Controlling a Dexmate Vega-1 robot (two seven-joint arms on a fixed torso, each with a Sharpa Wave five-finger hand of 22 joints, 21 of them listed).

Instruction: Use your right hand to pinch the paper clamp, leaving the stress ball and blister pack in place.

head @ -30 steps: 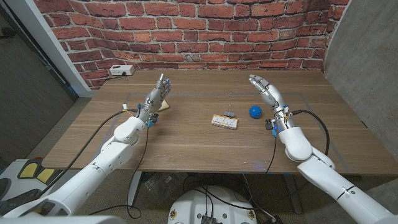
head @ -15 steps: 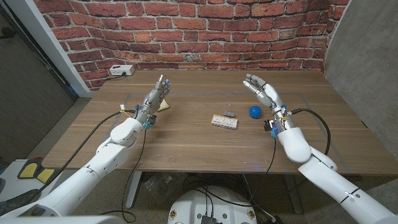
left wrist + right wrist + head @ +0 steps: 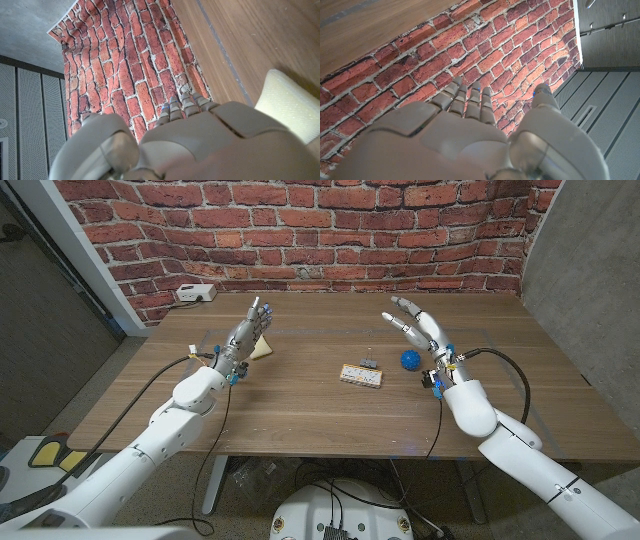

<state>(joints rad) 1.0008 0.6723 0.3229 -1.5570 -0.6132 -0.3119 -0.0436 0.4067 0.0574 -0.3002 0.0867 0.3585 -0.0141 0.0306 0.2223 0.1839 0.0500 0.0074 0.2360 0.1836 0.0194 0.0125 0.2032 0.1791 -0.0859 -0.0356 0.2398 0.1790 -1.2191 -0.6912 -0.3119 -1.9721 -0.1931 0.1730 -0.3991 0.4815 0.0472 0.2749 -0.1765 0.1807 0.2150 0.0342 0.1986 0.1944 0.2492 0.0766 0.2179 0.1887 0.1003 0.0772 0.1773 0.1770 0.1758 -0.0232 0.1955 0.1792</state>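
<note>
A: What does the wooden table (image 3: 300, 410) carry?

B: One small dark metal paper clamp (image 3: 367, 363), one flat rectangular blister pack (image 3: 360, 375), one blue spiky stress ball (image 3: 409, 359), and one pale yellow wedge-shaped sponge (image 3: 262, 347).

A: Anything else?

B: One white power strip (image 3: 194, 294) at the wall.

Two robot hands raised over a wooden table (image 3: 300, 415).
Right hand (image 3: 418, 326) spread above blue ball (image 3: 409, 359); clamp (image 3: 369, 363) touches blister pack (image 3: 360, 375); left hand (image 3: 246, 335) empty.
</note>
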